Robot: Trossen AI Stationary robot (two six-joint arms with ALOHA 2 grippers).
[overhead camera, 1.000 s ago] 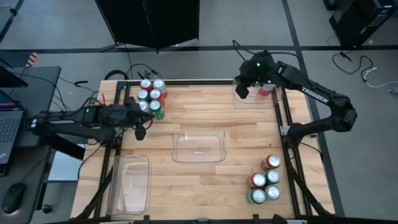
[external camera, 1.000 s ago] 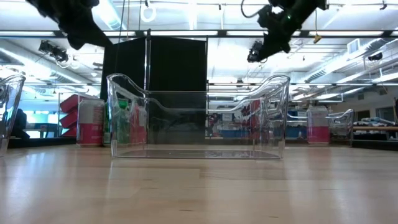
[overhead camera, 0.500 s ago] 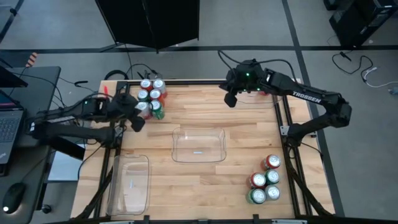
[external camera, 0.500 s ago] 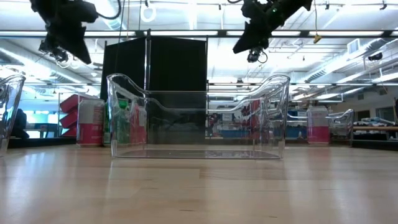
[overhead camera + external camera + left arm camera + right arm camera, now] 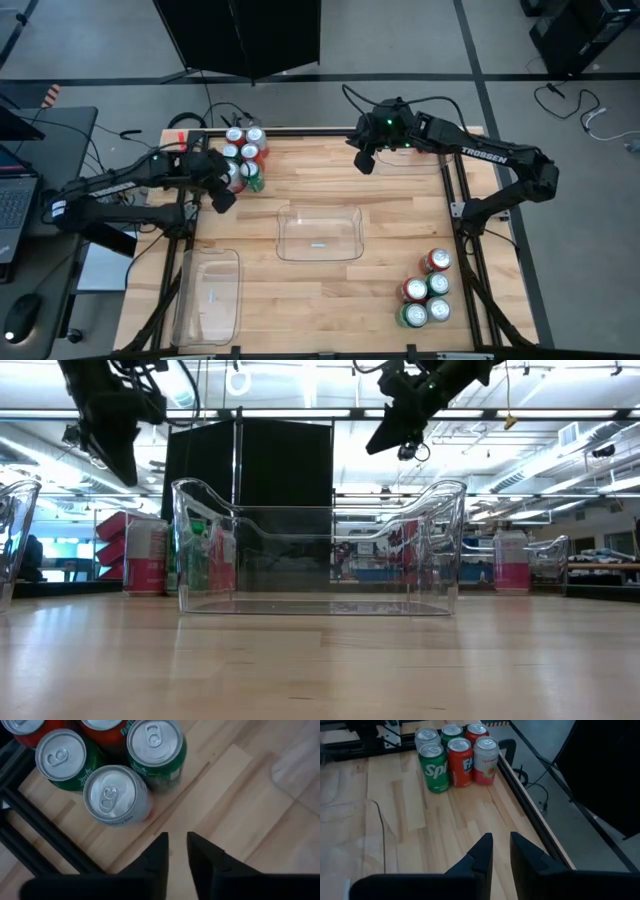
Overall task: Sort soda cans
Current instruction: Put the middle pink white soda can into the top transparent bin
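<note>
Several soda cans (image 5: 243, 155), red, green and silver-white, stand in a cluster at the table's far left corner. Another cluster of soda cans (image 5: 425, 290) stands near the right front. My left gripper (image 5: 222, 195) hangs just in front of the far-left cluster, tipped steeply down and narrowly open. Its wrist view looks down on a silver-white can (image 5: 116, 795) and a green can (image 5: 156, 747). My right gripper (image 5: 365, 160) hovers high over the far middle of the table, narrowly open and holding nothing. It faces the same cluster (image 5: 460, 762) from a distance.
A clear bin (image 5: 320, 232) stands mid-table and shows large in the low view (image 5: 320, 550). A second clear bin (image 5: 208, 295) sits at the near left. A third clear bin (image 5: 425, 165) is at the far right, under my right arm. Black frame rails edge the table.
My left gripper has sunk a little beside the far-left cans and has tipped to point more steeply down. My right gripper has gone from over the far-right bin toward the table's left, staying at about the same height.
</note>
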